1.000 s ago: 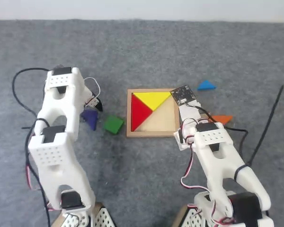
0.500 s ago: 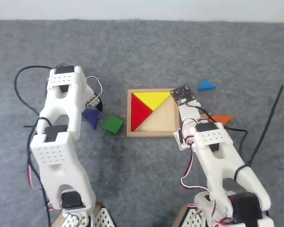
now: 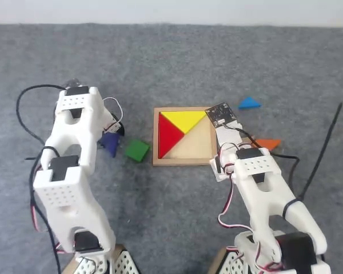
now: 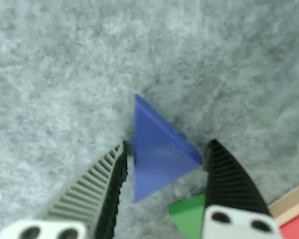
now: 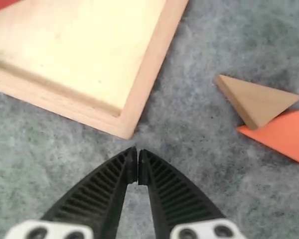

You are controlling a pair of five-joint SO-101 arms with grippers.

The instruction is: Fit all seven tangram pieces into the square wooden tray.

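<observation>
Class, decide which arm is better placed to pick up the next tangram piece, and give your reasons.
Left. The left gripper is open, fingers either side of the blue triangle. The right gripper is shut over carpet beside the tray.

The high camera hangs above the arms' base end and looks down over the whole grey table [image 3: 177,63] toward its far edge. Each wrist camera sits close above the surface, aimed down. The left one shares the blue triangle [image 4: 157,149] and green square [image 4: 188,216] with the high view. The right one shares the wooden tray's [image 5: 149,69] near right corner and the orange piece [image 5: 284,137].
</observation>
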